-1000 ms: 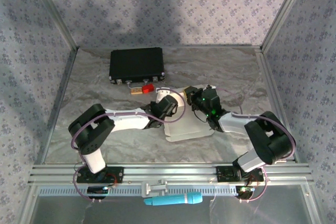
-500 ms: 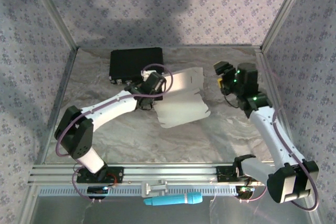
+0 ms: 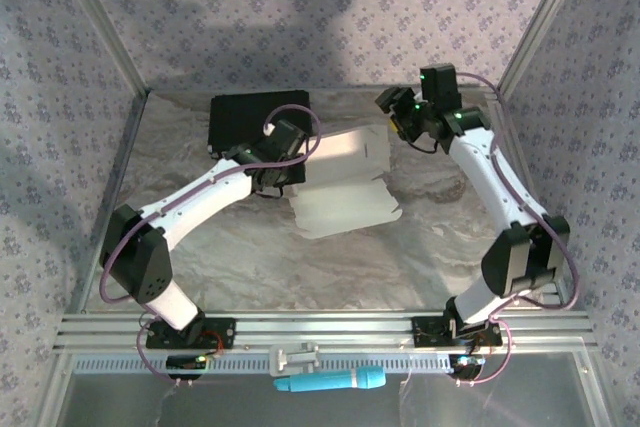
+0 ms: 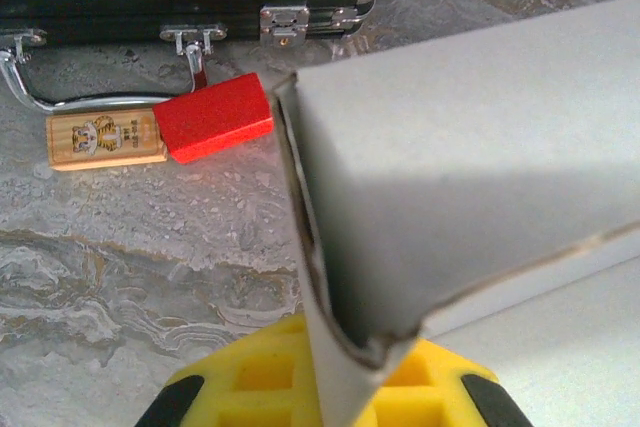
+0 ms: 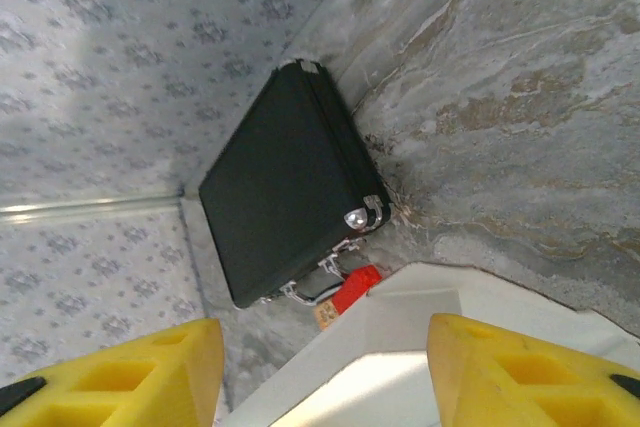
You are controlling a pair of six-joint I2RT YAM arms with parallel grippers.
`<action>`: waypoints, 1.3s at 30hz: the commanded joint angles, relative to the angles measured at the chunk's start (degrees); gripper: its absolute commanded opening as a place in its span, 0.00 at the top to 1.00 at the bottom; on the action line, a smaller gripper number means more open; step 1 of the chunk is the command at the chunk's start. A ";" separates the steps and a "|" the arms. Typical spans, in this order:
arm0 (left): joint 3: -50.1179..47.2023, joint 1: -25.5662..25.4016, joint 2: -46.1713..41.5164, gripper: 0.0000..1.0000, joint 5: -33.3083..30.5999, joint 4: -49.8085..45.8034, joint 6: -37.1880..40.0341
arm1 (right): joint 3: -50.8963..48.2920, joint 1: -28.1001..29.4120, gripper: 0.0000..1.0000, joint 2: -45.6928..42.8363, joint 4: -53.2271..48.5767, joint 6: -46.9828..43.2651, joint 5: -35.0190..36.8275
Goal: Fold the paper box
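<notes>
The paper box (image 3: 345, 202) is a white cardboard piece lying at the middle of the table, its back flap (image 3: 345, 152) raised. My left gripper (image 3: 290, 169) is shut on the box's left edge. In the left wrist view the thin cardboard (image 4: 450, 177) is pinched between the yellow fingers (image 4: 250, 377) at the left gripper (image 4: 340, 372). My right gripper (image 3: 392, 112) hangs raised behind the box's right side, apart from it. In the right wrist view the right gripper (image 5: 320, 377) stands open with nothing between its fingers, and the box (image 5: 430, 332) lies below.
A black case (image 3: 258, 122) lies at the back left, with a red block (image 4: 215, 117) and a wooden tag (image 4: 105, 139) by its handle. The enclosure's patterned walls stand close at the back and sides. A blue tool (image 3: 330, 380) rests on the front rail.
My right gripper has let go of the box, opened, and risen toward the back right. My left gripper has carried the box's left edge toward the back, near the case.
</notes>
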 commanded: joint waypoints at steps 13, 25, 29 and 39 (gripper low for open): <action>1.07 -0.26 -1.61 1.00 0.96 -2.09 1.60 | 2.43 3.56 0.45 5.90 -4.33 -3.03 -3.00; 1.29 -0.62 -2.26 1.00 0.72 -1.52 2.66 | 1.24 2.71 0.45 1.41 -6.66 -3.87 -2.90; 1.60 -0.50 -3.00 1.00 0.23 -2.04 4.48 | -3.44 1.27 0.46 -5.66 -10.05 -9.47 1.59; 1.99 -0.41 -3.38 1.00 0.61 -1.03 7.27 | -19.89 4.39 0.59 -12.79 -5.05 -11.18 2.64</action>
